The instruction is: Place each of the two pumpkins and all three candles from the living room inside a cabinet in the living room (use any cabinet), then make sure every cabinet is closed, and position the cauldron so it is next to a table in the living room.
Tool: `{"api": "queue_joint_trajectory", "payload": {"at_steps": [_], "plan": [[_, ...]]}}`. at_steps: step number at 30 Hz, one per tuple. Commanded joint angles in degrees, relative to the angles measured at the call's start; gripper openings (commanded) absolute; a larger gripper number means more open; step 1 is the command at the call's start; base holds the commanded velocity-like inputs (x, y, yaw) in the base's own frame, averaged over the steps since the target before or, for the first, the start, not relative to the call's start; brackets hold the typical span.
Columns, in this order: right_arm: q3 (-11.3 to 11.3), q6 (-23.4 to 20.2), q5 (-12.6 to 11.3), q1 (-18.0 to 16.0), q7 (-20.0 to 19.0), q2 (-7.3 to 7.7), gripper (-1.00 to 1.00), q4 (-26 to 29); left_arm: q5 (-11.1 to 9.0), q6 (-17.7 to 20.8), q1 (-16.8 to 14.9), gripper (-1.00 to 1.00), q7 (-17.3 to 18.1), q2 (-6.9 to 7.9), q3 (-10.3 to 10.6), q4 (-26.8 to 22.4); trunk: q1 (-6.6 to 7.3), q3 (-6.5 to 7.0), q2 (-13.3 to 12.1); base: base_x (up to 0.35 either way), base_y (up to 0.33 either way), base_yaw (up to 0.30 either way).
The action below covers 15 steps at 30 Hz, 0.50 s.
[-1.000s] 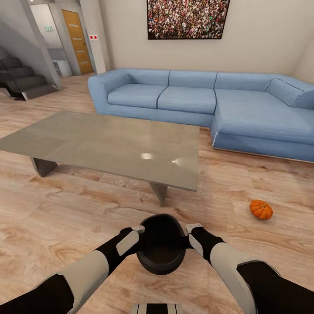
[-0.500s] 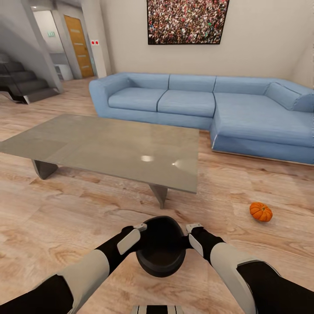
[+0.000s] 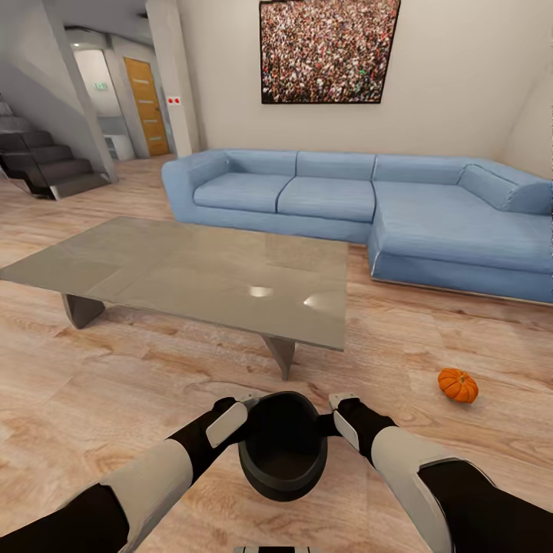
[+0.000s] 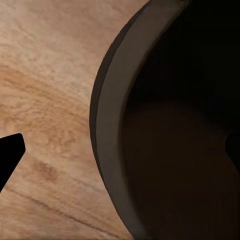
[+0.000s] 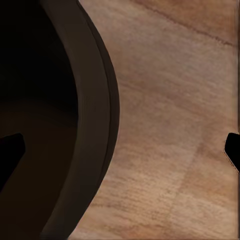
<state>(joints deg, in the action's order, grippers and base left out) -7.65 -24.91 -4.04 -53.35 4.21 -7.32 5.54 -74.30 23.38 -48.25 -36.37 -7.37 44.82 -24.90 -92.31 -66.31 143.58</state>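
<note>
The table [image 3: 192, 269] stands ahead at left; the cauldron [image 3: 281, 455] is on the floor [image 3: 92, 384] just short of it. Both arms reach forward: the left gripper [image 3: 234, 415] and the right gripper [image 3: 339, 415] each straddle the rim, though whether they pinch it I cannot tell. A pumpkin [image 3: 458, 385] lies on the floor at right, unstored.

head cam: high, fwd-down, wide
L wrist cam: close on cauldron [image 4: 165, 125] rim
R wrist cam: close, opposite rim
shared: cauldron, floor [image 5: 170, 125]
</note>
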Motion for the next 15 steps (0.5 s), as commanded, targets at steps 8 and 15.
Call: {"api": "queue_joint_trajectory", "payload": {"at_steps": [8, 15], "plan": [[-0.1, -0.1, 0.0, 0.0, 0.0, 0.36, 1.00, 0.5, -0.3, 0.1, 0.0, 1.00, 0.0, 0.89, -0.4, -0.1, 0.20, 1.78, -0.1, 0.000, 0.000, 0.000], [0.2, -0.3, -0.3, 0.0, 0.0, 0.63, 1.00, 1.0, -0.3, 0.1, 0.0, 1.00, -0.1, 3.06, -0.2, 0.4, 0.38, 3.33, -0.2, 0.000, 0.000, 0.000]]}}
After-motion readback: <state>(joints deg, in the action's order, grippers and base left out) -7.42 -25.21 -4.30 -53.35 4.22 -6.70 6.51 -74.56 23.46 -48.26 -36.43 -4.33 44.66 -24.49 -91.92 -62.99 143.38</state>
